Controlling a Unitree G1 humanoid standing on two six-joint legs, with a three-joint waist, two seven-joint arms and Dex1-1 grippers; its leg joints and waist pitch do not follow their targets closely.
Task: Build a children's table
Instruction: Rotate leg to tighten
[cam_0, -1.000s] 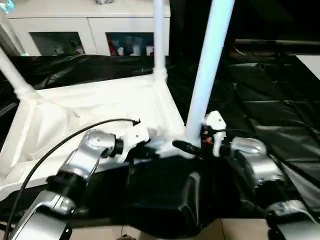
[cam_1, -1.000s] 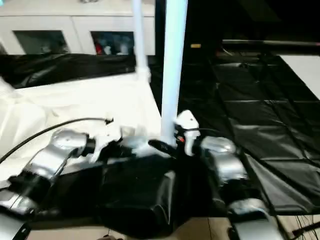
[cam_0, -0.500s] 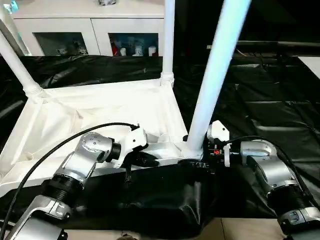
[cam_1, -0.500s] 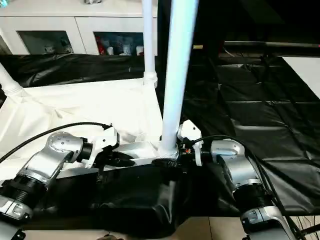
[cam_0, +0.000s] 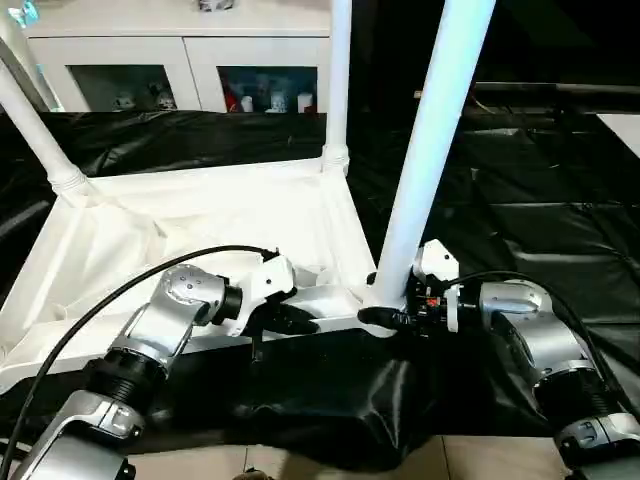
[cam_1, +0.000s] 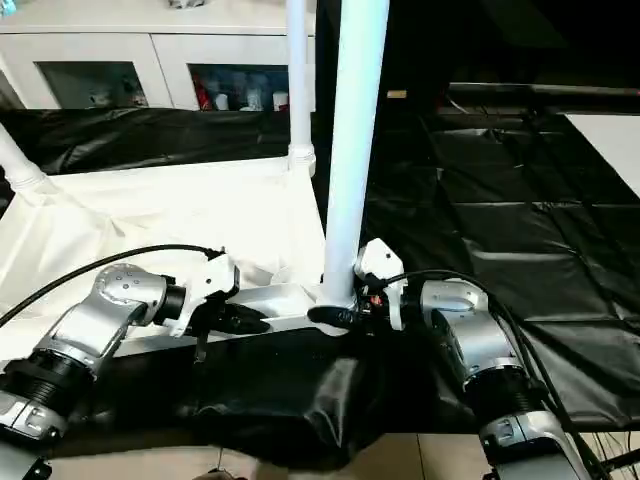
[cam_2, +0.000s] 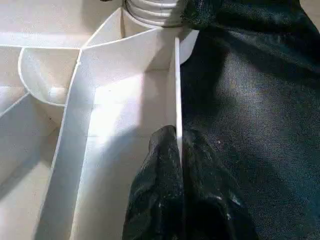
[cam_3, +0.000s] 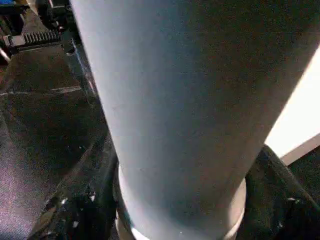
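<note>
My right gripper (cam_0: 385, 318) sits at the foot of the nearest leg (cam_0: 425, 160), its black fingers (cam_3: 75, 200) flanking the leg on both sides just above the corner socket; a second ago they stood wider and clear of the leg, and they have drawn in around it since, though I cannot tell whether they press on it yet. My left gripper (cam_0: 290, 320) stays pinched tight on the tabletop's near rim (cam_2: 177, 90), unchanged from the earlier frames. The tabletop (cam_0: 200, 225) lies upside down on the black sheet (cam_0: 530, 210), with the near leg upright in its socket, another leg (cam_0: 338, 80) standing at the far corner and a third (cam_0: 35, 130) leaning at the far left corner. The left wrist view gives me what the head cameras hide (the thin rim edge sandwiched between both pads (cam_2: 155, 200), and the ribbed socket collar beyond). The white cabinet (cam_0: 190, 70) with glass doors stands behind.
</note>
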